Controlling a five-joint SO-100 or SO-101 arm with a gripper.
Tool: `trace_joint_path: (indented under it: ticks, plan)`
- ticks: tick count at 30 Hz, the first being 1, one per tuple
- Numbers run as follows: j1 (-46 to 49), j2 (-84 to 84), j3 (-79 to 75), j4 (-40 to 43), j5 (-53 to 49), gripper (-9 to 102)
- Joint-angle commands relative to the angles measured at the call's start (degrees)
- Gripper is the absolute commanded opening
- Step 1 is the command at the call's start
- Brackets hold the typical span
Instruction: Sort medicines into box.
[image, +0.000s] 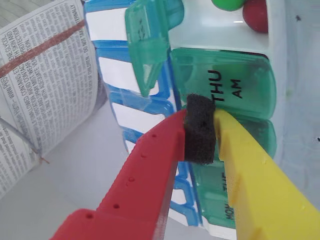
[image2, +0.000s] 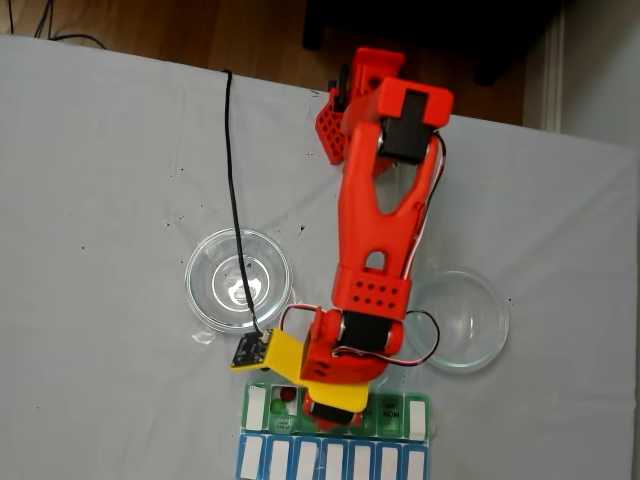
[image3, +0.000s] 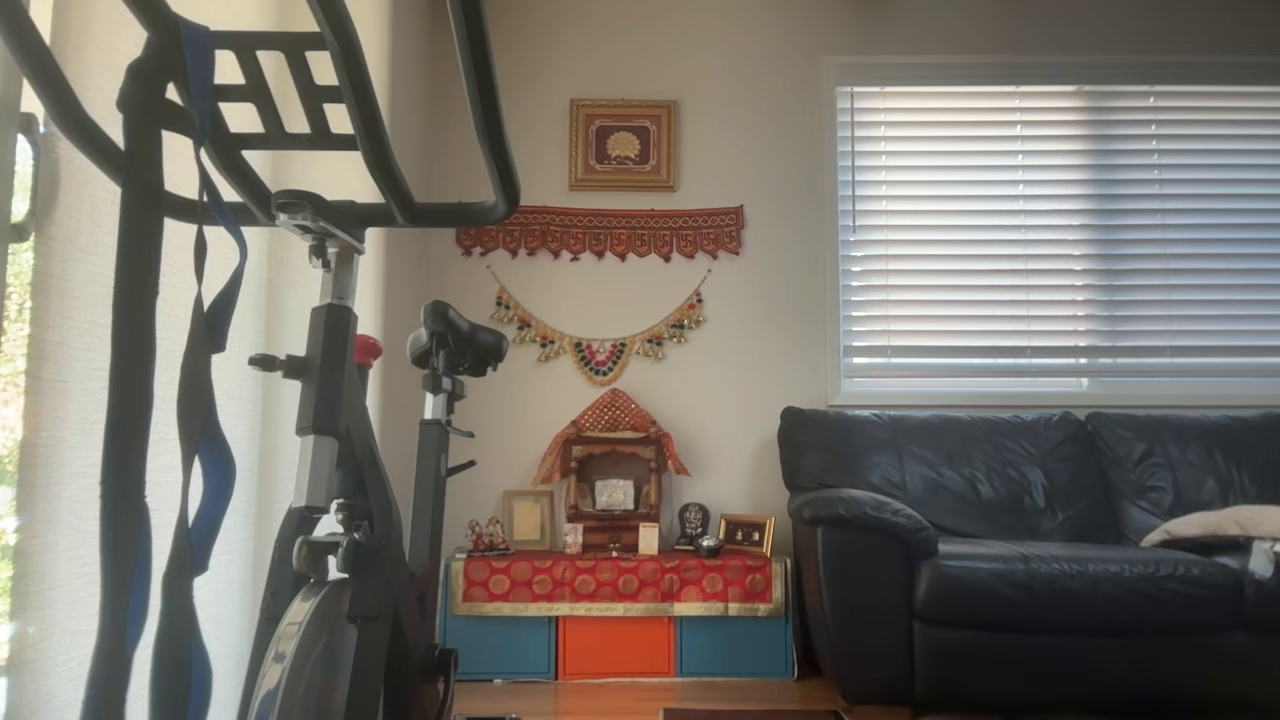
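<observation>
The pill organizer (image2: 335, 437) lay at the near edge of the tabletop (image2: 100, 200) in the fixed view, its green row toward the arm and its blue-lidded row (image: 122, 90) beyond. In the wrist view one green lid (image: 147, 42) stood flipped up, and the open white compartment beside it held a green ball (image: 227, 4) and a dark red ball (image: 256, 16), touching each other. The next lid, marked THU AM (image: 225, 85), was closed. The gripper (image: 201, 131) hung just over that green row, its red and yellow jaws nearly together with only a black foam pad (image: 201, 127) between them; no ball showed there. Two clear glass dishes (image2: 238, 278) (image2: 462, 320) sat either side of the arm (image2: 375, 230). A printed sheet (image: 40, 85) lay beside the organizer.
</observation>
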Motion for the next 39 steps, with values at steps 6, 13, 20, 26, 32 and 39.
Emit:
trace_joint_path:
  ticks: [6,13,20,26,32,39]
  plan:
    - [1.32,7.21,1.23,-2.99,-0.7,2]
    - [1.58,4.92,0.53,-3.34,-1.23,2]
    - [2.9,3.6,-2.29,0.79,-2.55,2]
    - [3.6,3.43,-2.55,0.09,-2.72,2]
    - [3.52,4.13,-0.35,-4.75,-2.46,2]
    - [4.13,5.62,1.23,-8.26,-3.08,2]
